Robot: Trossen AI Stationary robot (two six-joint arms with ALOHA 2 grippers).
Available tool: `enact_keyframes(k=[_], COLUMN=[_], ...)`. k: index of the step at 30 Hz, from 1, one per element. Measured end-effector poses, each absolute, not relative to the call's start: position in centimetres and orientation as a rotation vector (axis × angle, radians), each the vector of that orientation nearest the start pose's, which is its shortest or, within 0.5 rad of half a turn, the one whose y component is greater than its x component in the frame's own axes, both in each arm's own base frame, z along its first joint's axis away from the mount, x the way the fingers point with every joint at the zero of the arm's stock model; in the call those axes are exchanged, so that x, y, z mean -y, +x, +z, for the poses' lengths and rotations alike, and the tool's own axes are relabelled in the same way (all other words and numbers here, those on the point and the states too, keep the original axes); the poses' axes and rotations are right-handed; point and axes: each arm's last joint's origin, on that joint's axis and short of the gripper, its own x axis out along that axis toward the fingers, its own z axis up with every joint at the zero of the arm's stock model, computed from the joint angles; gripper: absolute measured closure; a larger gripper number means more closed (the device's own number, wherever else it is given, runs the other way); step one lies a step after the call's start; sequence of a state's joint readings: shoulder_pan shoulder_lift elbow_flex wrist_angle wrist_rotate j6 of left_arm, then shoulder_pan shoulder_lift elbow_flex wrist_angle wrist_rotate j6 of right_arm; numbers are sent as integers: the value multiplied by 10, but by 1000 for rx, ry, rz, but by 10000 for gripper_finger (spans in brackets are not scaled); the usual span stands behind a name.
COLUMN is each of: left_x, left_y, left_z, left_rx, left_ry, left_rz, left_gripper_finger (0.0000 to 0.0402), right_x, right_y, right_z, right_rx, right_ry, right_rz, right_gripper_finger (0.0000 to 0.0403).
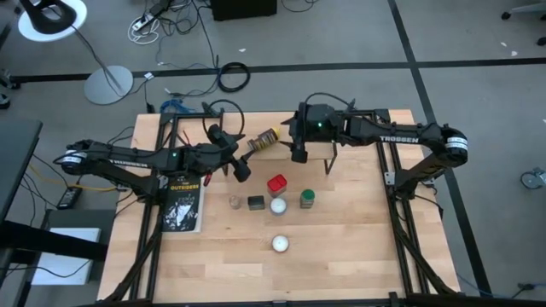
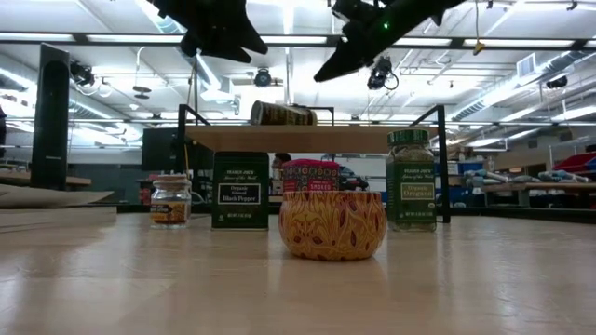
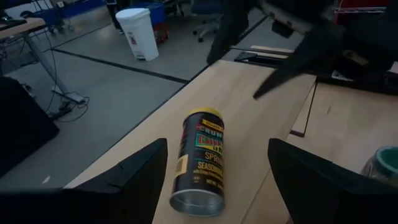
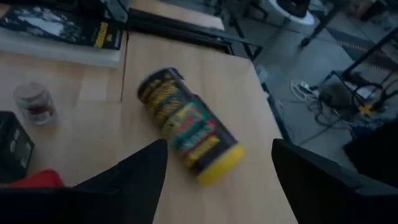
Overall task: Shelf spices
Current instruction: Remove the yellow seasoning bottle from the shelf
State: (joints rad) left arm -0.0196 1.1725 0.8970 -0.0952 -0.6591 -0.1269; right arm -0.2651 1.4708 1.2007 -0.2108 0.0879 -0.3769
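The shelf (image 2: 354, 139) stands at the table's far side. A yellow-lidded jar (image 1: 263, 141) lies on its side on the plank. My left gripper (image 1: 241, 168) hovers open at the jar's left, its fingers either side of the jar (image 3: 199, 165) in the left wrist view, apart from it. My right gripper (image 1: 299, 155) hovers open at the jar's right, over the yellow-lidded end (image 4: 189, 127). In front of the shelf, on the table, stand a tan jar (image 2: 170, 200), a dark tin (image 2: 240, 191), a red box (image 2: 310, 172) and a green-lidded jar (image 2: 411, 180).
Two round white-topped containers (image 1: 278, 205) (image 1: 280, 244) sit nearer the front; the nearer one shows a patterned side (image 2: 332, 224). A book (image 1: 183, 203) lies at the table's left. Bare tabletop (image 1: 358, 239) lies at the front right.
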Motion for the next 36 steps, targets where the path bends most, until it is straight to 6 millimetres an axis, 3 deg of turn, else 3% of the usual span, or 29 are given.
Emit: enact_keyframes(k=[7,19,24,36], left_x=[-13,-13,-13,-13], left_y=[255,255,255,255], left_z=[307,307,307,306], left_rx=[-292,-290,-291,-300], left_ry=[-11,-13,-12,-9], left_rz=[654,653,653,653], left_gripper_finger=[117,117,117,117], right_x=[89,83,83,101], right_y=[322,354,375,418], right_z=[341,297,301,294], right_rx=[-528,-693,-686,-943], right_ry=[-390,-467,-474,-508], right_rz=[-209,-116,-88,-7], right_gripper_finger=[115,115,115,118])
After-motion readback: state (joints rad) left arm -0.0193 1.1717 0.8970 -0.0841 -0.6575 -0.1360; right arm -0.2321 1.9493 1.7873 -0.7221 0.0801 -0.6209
